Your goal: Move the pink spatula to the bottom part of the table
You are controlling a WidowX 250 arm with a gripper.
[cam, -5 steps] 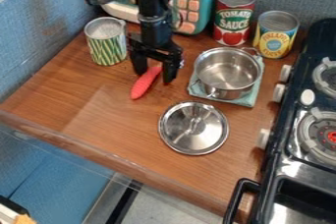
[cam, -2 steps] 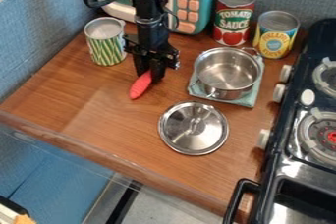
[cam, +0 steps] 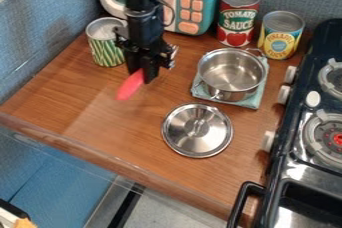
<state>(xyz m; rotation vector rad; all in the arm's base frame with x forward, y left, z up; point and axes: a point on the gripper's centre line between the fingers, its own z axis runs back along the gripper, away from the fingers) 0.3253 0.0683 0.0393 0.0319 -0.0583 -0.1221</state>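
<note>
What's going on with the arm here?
The robot arm's gripper has the pink spatula pinched at one end, over the upper left of the table, near the green-striped can. Can't tell if it's lifted clear. It's not at the bottom part yet. The metal pot sits on a cloth, and the lid lies in front.
</note>
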